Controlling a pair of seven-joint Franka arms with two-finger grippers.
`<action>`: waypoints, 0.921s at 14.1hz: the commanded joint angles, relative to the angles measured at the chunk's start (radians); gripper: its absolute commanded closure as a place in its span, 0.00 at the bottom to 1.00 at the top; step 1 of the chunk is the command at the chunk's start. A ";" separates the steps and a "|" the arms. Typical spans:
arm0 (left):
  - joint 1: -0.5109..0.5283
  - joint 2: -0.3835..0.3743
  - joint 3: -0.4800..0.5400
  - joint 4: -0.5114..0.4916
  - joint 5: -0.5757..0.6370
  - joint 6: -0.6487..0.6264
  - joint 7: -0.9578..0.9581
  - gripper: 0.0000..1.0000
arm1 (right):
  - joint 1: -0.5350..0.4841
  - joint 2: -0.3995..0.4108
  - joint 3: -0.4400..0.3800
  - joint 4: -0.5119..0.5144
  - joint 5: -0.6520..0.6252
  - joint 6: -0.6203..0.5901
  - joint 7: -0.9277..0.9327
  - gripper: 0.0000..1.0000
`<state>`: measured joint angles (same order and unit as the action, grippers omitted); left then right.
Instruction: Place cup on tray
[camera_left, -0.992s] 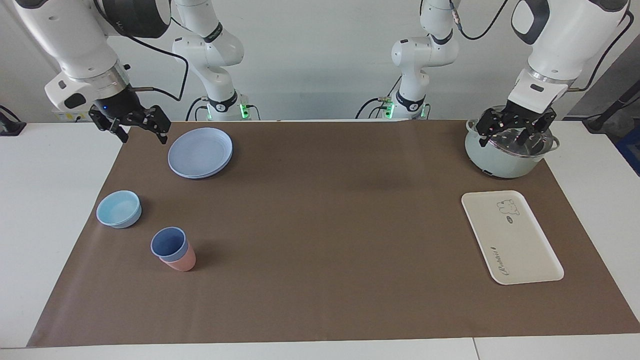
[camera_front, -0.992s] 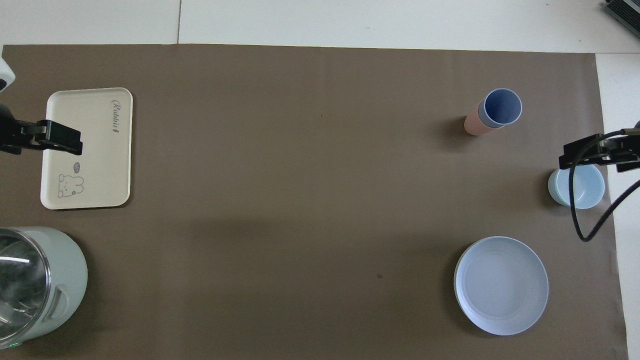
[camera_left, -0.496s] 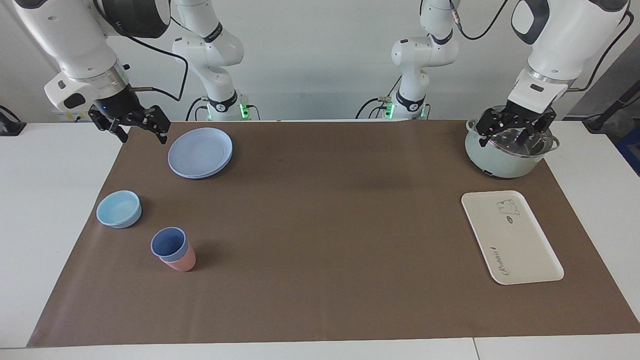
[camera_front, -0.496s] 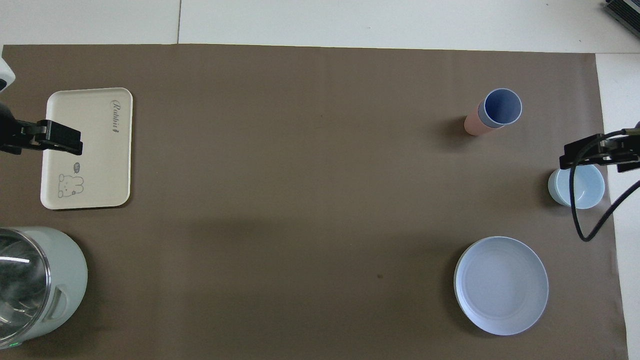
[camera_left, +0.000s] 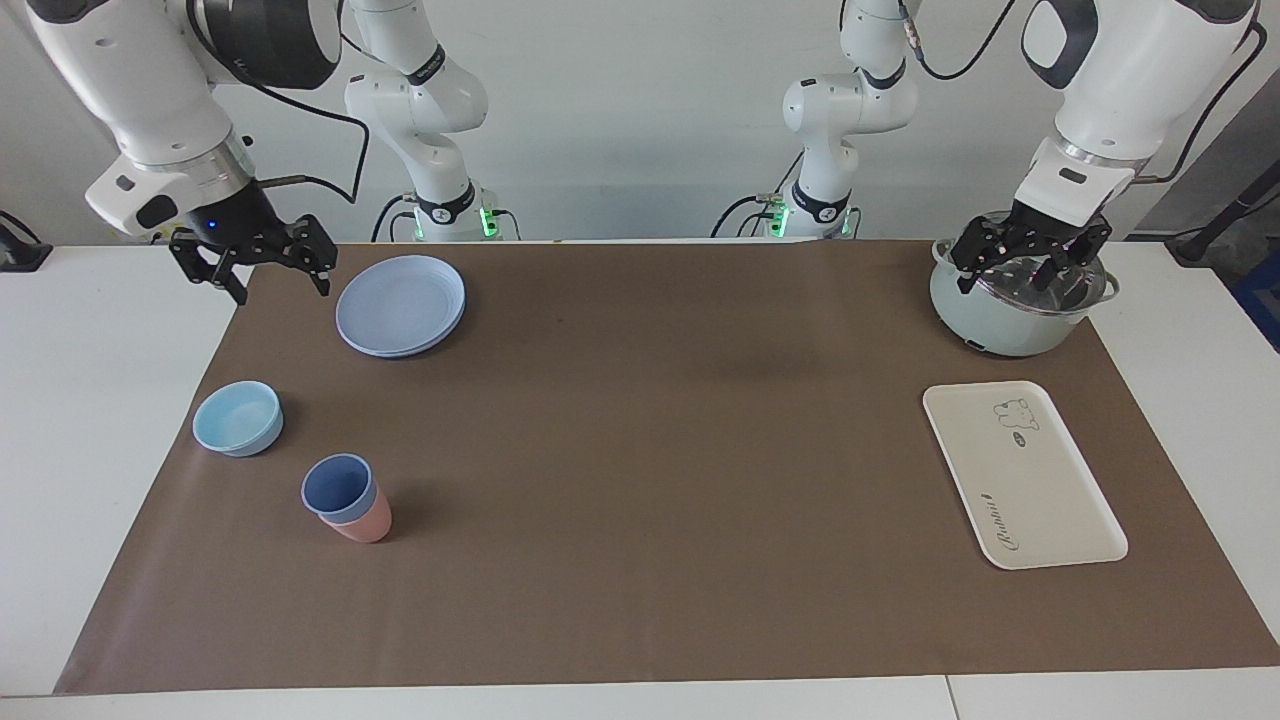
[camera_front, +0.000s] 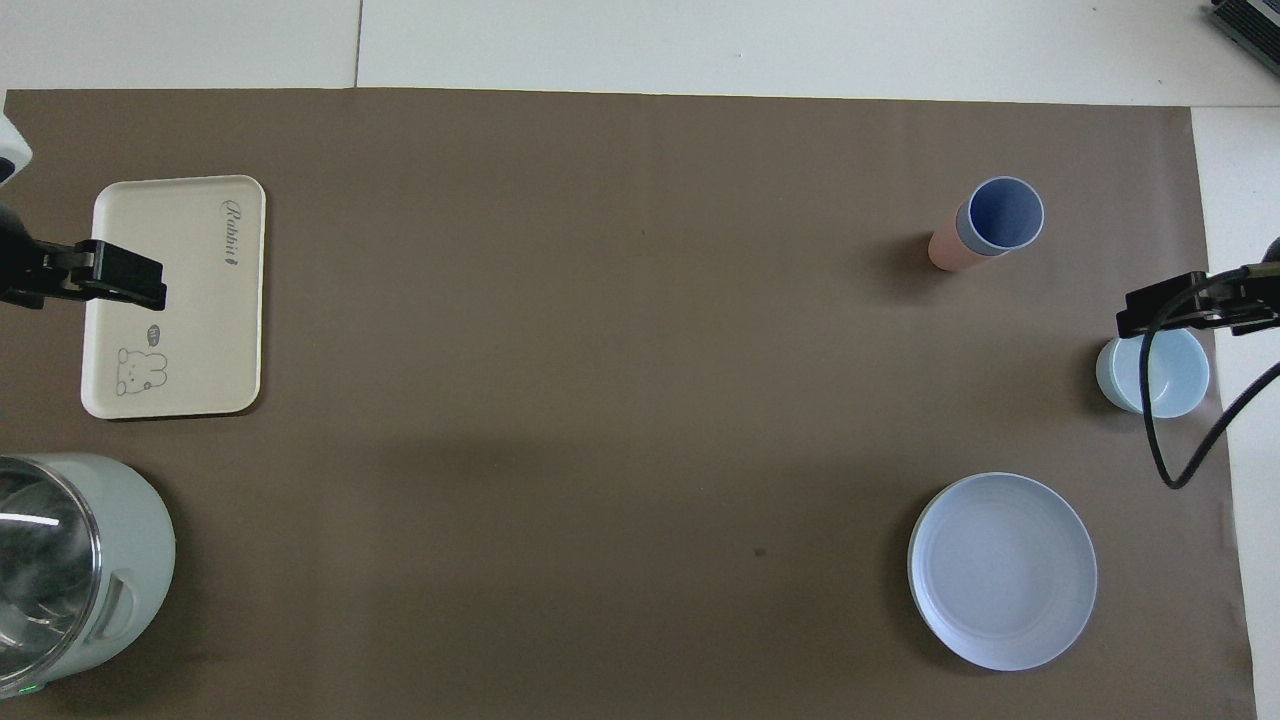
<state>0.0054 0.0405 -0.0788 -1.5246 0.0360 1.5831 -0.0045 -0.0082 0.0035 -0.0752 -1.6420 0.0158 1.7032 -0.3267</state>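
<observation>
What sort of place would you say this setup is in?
Probably a robotics lab: four bench-mounted arms, a brown mat over white tables, and staged tableware such as a tray and pot.

Facing camera high, looking toward robots; overhead looking steeply down; both share brown mat (camera_left: 640, 460).

Matt plastics on matt brown paper

The cup (camera_left: 338, 489) and tray (camera_left: 1040, 495) look smooth matt plastic; the pot's lid (camera_left: 1030, 275) is glossy glass.
</observation>
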 joint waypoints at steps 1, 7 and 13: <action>0.002 -0.031 -0.001 -0.037 0.018 0.008 0.009 0.00 | -0.103 -0.077 0.002 -0.183 0.125 0.180 -0.332 0.00; 0.004 -0.033 -0.001 -0.038 0.018 -0.002 0.003 0.00 | -0.243 0.021 0.002 -0.321 0.549 0.391 -1.028 0.00; 0.004 -0.033 -0.001 -0.038 0.018 0.000 0.003 0.00 | -0.288 0.209 0.002 -0.315 0.924 0.452 -1.449 0.00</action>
<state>0.0054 0.0404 -0.0783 -1.5252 0.0360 1.5813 -0.0045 -0.2945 0.1846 -0.0862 -1.9695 0.8628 2.1332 -1.7255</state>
